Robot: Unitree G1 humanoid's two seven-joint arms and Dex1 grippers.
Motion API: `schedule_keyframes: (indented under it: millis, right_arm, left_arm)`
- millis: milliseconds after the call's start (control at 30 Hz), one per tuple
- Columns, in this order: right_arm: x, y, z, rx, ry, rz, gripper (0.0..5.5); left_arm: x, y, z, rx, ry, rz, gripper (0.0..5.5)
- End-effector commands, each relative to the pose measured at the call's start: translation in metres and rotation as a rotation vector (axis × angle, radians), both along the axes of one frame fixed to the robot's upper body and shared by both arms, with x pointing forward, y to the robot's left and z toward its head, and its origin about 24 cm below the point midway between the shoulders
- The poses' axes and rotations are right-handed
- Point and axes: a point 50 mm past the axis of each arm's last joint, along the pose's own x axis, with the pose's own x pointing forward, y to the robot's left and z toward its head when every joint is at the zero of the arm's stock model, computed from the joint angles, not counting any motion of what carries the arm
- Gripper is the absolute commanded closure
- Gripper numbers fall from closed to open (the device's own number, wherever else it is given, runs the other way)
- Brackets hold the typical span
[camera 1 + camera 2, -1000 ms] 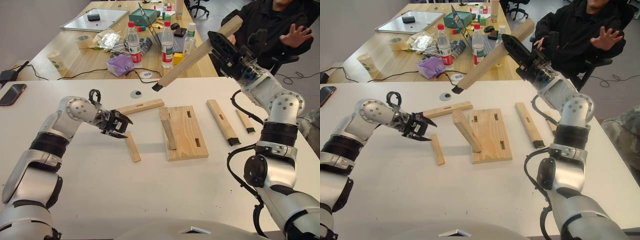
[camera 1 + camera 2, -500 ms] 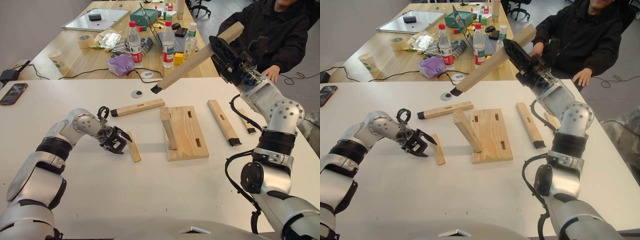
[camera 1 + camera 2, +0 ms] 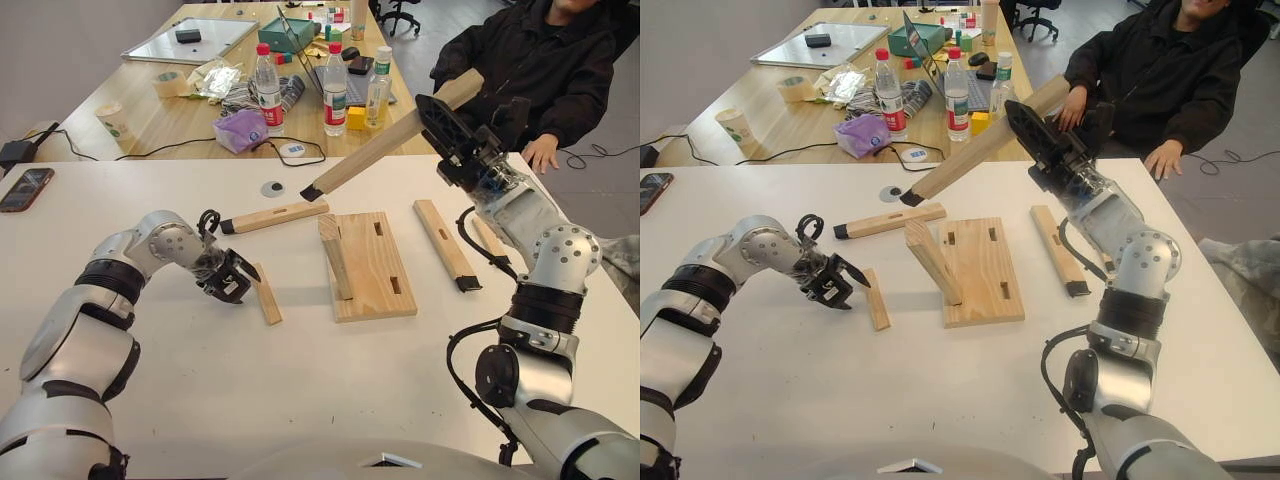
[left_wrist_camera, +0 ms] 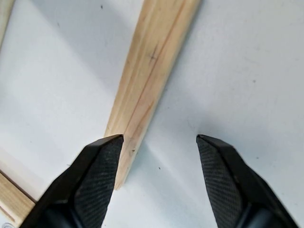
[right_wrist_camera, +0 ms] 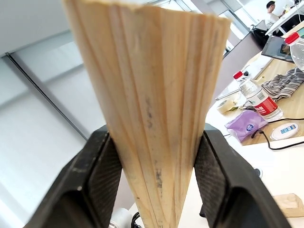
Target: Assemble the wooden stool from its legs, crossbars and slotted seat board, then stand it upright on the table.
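We judged the crossbar light and rigid, best gripped mid-length; the left pincer gaped empty over its end, the right pincer clamped a leg.

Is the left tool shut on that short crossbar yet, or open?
Open. The left tool is spread wide, one tip beside the short crossbar, which lies flat on the table, ungripped.

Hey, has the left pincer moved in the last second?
Yes. The left pincer has dropped back from the slotted leg towards the robot, and now sits open beside the far end of the short crossbar.
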Motion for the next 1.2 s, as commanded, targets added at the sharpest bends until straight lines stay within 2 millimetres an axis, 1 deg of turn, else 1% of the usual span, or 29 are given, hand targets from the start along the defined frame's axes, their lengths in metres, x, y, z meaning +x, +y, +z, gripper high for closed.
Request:
schedule_keyframes:
  millis: [33, 233, 433, 600, 667, 867, 1000, 1133, 1200]
  right_arm:
    - [-0.005, 0.000, -0.001, 0.028, -0.004, -0.018, 3.44]
    - [-0.006, -0.001, -0.002, 0.029, 0.004, -0.030, 3.44]
    - [-0.005, 0.000, -0.004, 0.026, 0.010, -0.031, 3.44]
    - [-0.005, 0.001, -0.005, 0.025, 0.013, -0.034, 3.44]
    - [-0.007, -0.001, -0.007, 0.028, 0.017, -0.042, 3.44]
    - [-0.011, 0.001, -0.009, 0.035, 0.027, -0.044, 3.44]
    - [-0.016, 0.002, -0.012, 0.040, 0.042, -0.052, 3.44]
    - [-0.026, 0.000, -0.013, 0.056, 0.058, -0.079, 3.44]
    - [-0.032, -0.003, -0.018, 0.062, 0.077, -0.108, 3.44]
  left_arm:
    - [-0.002, 0.002, -0.015, 0.060, 0.057, 0.040, 2.66]
    - [0.005, -0.001, -0.006, 0.033, 0.014, 0.034, 2.66]
    - [0.012, -0.012, 0.003, -0.044, -0.047, 0.021, 2.66]
    - [0.014, -0.020, 0.008, -0.058, -0.089, -0.049, 2.66]
    - [0.013, -0.023, 0.005, -0.050, -0.078, -0.075, 2.66]
    - [0.002, -0.024, -0.016, 0.027, -0.002, -0.133, 2.66]
    - [-0.006, -0.015, -0.029, 0.108, 0.075, -0.138, 2.66]
    - [-0.016, -0.006, -0.039, 0.135, 0.129, -0.139, 2.66]
    - [-0.017, -0.005, -0.038, 0.133, 0.140, -0.141, 3.01]
